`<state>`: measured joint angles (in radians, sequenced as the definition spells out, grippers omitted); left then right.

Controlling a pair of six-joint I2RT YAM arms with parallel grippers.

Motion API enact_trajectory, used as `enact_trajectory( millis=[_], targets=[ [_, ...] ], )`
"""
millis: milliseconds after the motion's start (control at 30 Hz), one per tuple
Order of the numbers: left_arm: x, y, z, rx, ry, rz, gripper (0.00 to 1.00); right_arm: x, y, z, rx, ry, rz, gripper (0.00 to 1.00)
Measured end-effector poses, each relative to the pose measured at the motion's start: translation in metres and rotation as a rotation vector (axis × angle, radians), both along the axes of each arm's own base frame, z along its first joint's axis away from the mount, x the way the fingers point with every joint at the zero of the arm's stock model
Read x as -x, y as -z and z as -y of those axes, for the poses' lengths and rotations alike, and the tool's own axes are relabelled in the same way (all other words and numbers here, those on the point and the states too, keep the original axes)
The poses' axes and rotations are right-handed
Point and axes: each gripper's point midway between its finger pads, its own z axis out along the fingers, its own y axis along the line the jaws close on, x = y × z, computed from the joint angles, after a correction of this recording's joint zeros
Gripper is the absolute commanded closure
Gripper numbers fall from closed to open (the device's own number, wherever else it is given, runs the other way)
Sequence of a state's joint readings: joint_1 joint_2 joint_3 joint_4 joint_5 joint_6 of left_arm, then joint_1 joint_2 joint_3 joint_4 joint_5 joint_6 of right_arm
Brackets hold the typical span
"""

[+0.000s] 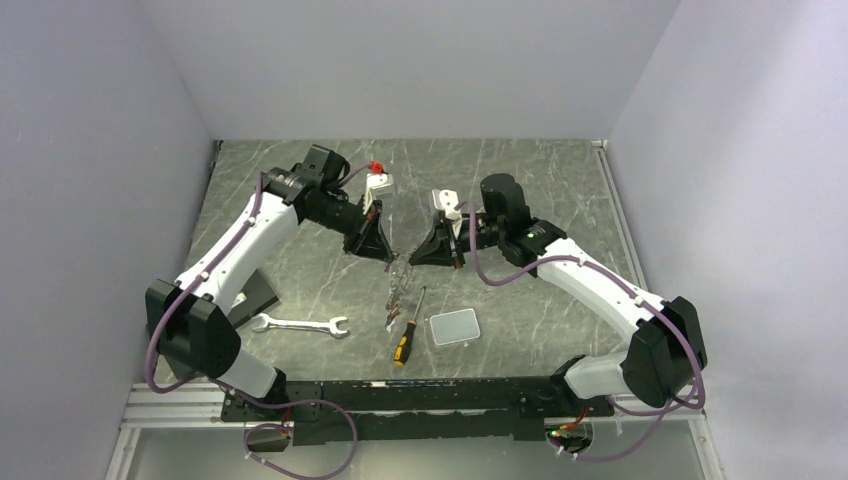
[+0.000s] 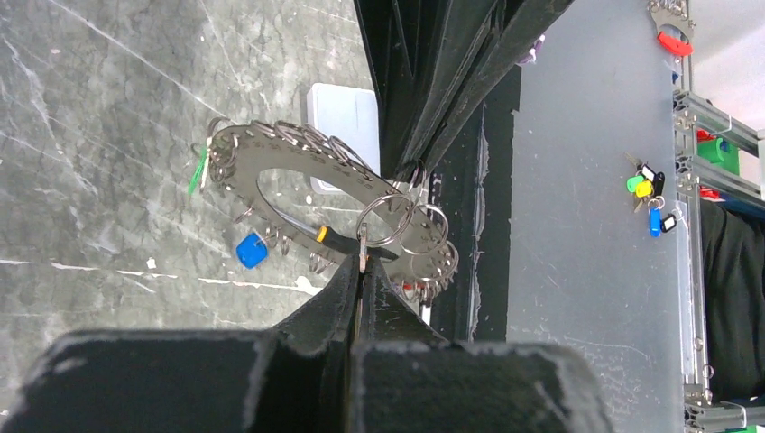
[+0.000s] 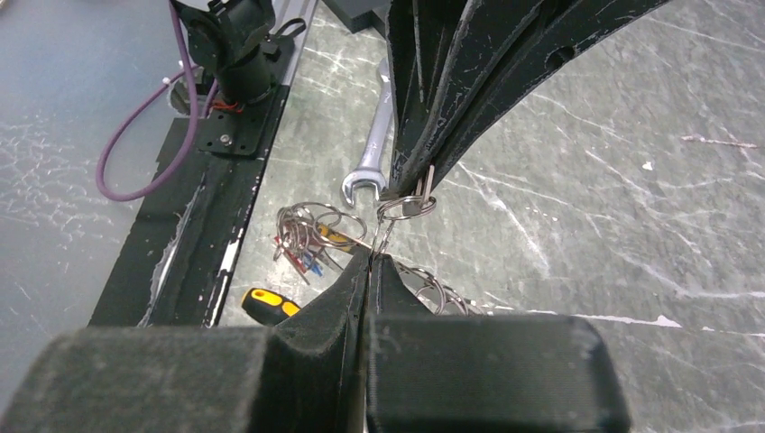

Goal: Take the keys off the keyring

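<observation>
Above the screwdriver [image 1: 404,340], keyring [image 2: 271,152]: a flat perforated metal loop strung with small split rings, held tilted in the air between the two arms, over the screwdriver's shaft.
Right gripper [image 3: 372,262]: jaws pressed together, pinching a split ring at the edge of the keyring near the red and blue tagged keys.
Left gripper [image 2: 361,275]: jaws pressed together on one key [image 2: 362,248] that hangs from a split ring at the keyring's edge, just beside the right gripper's hold.
Keys [image 3: 305,236]: a bunch with red and blue tags hangs from the loop down towards the screwdriver's tip; whether it touches the table [image 1: 550,200] cannot be told.
Tags on the far side of the loop: a blue tag [image 2: 251,251] and a green tag [image 2: 198,171].
Wrench [image 1: 300,324]: flat on the table, left of the screwdriver.
Grey box [image 1: 454,327]: just right of the screwdriver.
</observation>
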<state>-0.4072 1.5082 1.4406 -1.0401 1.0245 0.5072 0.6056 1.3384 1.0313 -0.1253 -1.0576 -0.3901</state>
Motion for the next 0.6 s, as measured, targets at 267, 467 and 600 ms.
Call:
enact_trajectory(
  millis=[267, 467, 600],
  targets=[
    [-0.0006, 0.0020, 0.0070, -0.012, 0.003, 0.020, 1.00, 0.0036, -0.0016, -0.0002, -0.005, -0.011, -0.024, 1.00],
    [-0.0007, 0.0052, 0.0105, -0.035, 0.006, 0.041, 1.00, 0.0068, -0.0032, 0.0000, -0.011, -0.027, -0.031, 1.00],
    [-0.0013, 0.0061, 0.0102, -0.041, 0.004, 0.044, 1.00, 0.0080, -0.0039, 0.0006, -0.011, -0.029, -0.029, 1.00]
  ],
)
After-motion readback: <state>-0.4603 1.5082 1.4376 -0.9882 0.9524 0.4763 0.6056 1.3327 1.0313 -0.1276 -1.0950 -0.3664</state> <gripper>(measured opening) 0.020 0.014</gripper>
